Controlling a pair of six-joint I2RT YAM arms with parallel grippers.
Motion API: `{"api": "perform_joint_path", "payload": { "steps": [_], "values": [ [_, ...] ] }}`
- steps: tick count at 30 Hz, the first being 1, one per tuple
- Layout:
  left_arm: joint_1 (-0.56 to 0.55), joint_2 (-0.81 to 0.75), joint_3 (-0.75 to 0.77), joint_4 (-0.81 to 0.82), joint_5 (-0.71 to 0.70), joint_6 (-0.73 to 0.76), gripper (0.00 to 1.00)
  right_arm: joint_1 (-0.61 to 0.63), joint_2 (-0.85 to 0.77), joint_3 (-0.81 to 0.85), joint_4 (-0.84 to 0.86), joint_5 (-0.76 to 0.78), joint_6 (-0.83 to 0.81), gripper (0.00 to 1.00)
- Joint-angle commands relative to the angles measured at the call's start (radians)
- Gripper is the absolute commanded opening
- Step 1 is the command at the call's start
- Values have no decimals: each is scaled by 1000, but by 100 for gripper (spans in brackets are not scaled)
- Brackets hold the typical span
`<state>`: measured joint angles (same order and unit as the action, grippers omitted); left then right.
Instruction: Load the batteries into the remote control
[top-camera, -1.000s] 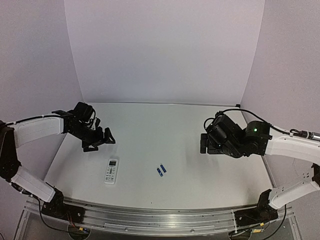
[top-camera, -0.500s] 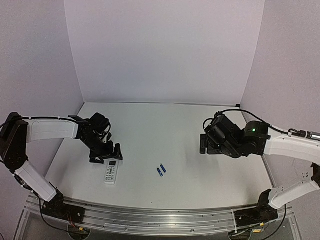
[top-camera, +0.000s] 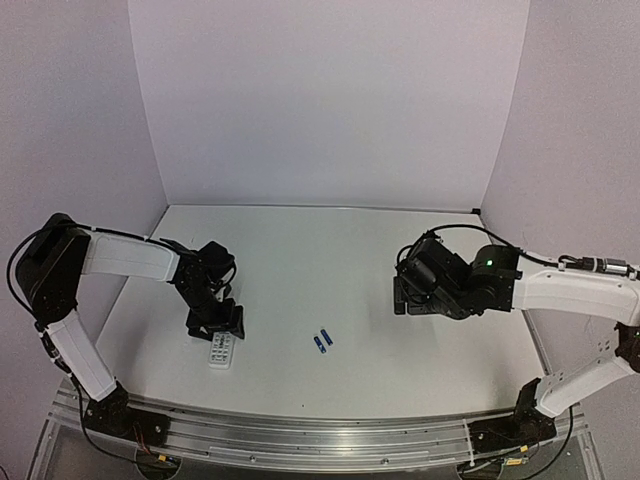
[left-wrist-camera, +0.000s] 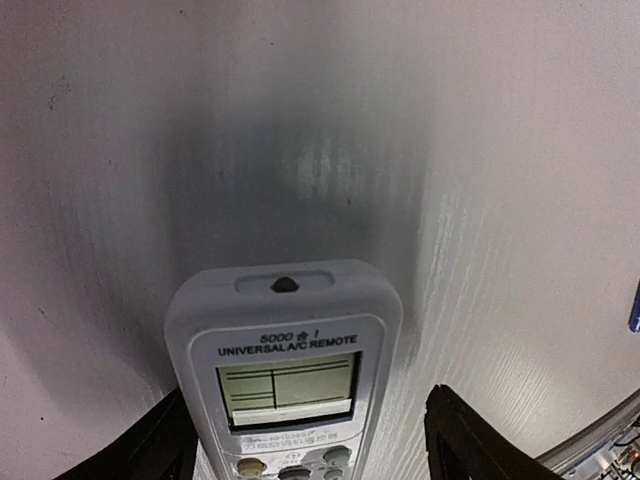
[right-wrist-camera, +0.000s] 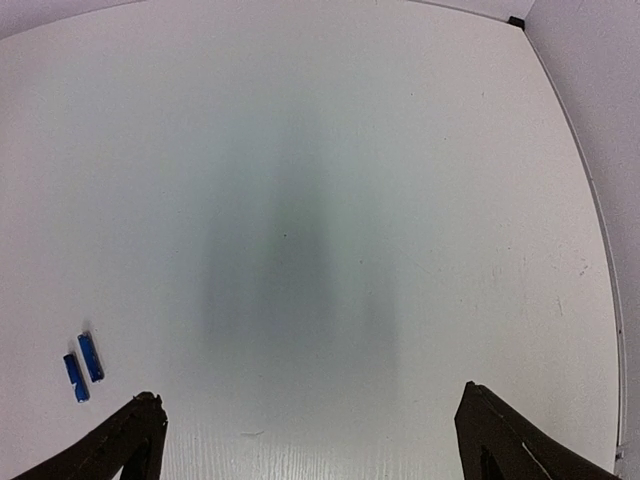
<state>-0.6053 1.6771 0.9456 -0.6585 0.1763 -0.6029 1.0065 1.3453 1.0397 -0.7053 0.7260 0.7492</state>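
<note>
On the white worktop, left of centre and toward the near edge, the remote control lies flat, button side up, with its display end pointing away from the arm bases. The left arm reaches down over that far end. The left fingers straddle the remote, one on either flank, about level with the display. In the wrist view one finger sits right at the remote's edge; touching or not, cannot tell. The other stands off, with a strip of bare worktop showing between it and the remote. So the fingers are spread a little wider than the remote and not clamped on it. Print above the display reads "UNIVERSAL A/C REMOTE". The batteries, two small blue ones, lie side by side and parallel to the right of the remote. They are near it but apart, and clear of both arms. One blue end peeks in at the right edge of the left wrist view. The right arm hangs over the right half of the worktop, well apart from the batteries and the remote. The right fingers are spread wide, with only bare surface and a shadow between them. In that wrist view the batteries sit off to the left. Pale lilac walls stand on three sides. A metal rail runs along the near edge and carries the arm bases.
</note>
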Motion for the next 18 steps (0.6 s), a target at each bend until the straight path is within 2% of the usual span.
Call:
{"api": "perform_joint_path", "payload": {
  "steps": [1,3,6,8,13,18],
  "values": [
    [-26,55,49,-21,-37,7,74,1,27,26,-9,12,31,98],
    [-36,84,61,-58,-79,3,67,1,30,30,-9,9,42,98],
    [-51,126,77,-112,-146,-15,62,1,34,34,-10,4,39,97],
    [-58,146,80,-124,-156,-19,53,1,33,32,-10,3,39,97],
    [-64,145,80,-84,-120,-32,28,1,24,28,-10,-17,35,97],
    [-64,39,133,64,-19,-32,11,1,6,50,3,-101,19,96]
  ]
}}
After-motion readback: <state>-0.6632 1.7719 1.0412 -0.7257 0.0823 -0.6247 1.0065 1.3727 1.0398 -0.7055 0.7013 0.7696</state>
